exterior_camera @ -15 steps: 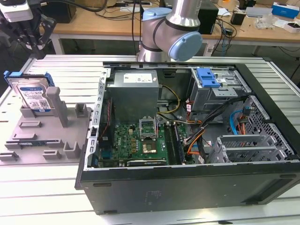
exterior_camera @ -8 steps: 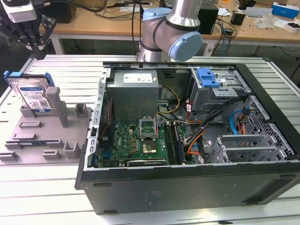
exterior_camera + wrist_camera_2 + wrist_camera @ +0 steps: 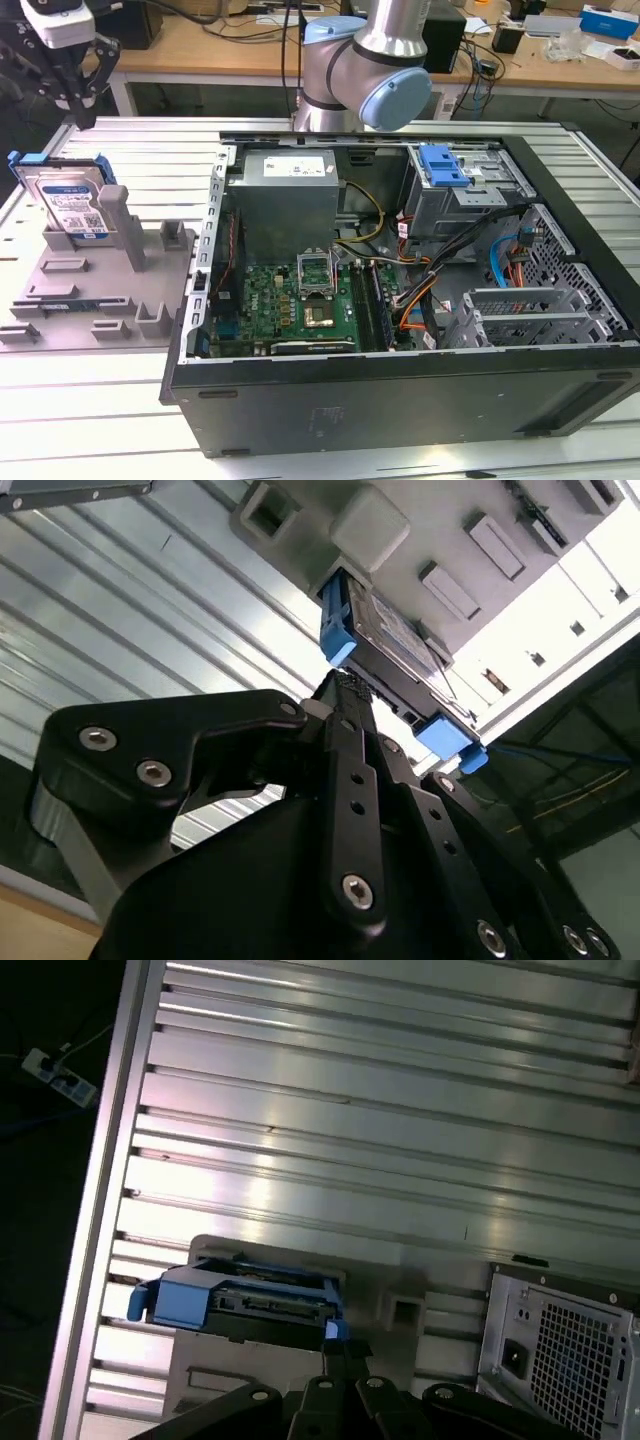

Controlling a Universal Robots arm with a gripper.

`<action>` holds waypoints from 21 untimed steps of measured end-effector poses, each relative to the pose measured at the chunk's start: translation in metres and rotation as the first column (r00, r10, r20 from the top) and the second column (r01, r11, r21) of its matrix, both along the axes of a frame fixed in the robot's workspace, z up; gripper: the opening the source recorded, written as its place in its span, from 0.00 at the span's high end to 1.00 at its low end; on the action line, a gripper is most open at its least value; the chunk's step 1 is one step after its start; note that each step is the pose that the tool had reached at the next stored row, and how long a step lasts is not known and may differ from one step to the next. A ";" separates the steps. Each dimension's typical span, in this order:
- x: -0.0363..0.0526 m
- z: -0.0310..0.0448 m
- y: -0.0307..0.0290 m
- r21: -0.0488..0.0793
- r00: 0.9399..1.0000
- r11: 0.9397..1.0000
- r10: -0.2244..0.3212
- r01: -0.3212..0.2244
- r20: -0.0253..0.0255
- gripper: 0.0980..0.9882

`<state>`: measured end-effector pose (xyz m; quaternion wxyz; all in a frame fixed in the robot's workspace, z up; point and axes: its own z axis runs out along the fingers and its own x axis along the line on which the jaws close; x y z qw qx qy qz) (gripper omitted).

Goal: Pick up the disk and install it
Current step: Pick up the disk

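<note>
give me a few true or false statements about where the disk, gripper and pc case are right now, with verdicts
1. The disk stands on edge in the grey holder, outside the computer case. True.
2. The gripper is lifting the disk over the case. False: in the exterior view it hangs above the disk, apart from it, and the disk sits in the holder.
3. The computer case is closed by a side panel. False: it lies open, with the motherboard exposed.
4. A blue latch sits inside the case, towards the exterior view's right. True.
</note>
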<state>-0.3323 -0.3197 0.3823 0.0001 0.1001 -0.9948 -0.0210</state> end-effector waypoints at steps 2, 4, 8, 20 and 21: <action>0.0000 -0.0003 0.0000 0.000 0.999 0.999 0.043 -0.043 0.000 0.99; 0.0000 -0.0005 0.0000 0.000 0.997 0.997 0.079 -0.079 0.000 0.99; 0.0000 -0.0008 0.0000 0.000 0.986 0.986 0.164 -0.164 0.000 0.85; 0.0000 -0.0011 0.0000 -0.003 0.894 0.894 0.449 -0.449 -0.001 0.48; 0.0000 -0.0011 0.0000 -0.004 0.886 0.886 0.464 -0.464 -0.001 0.48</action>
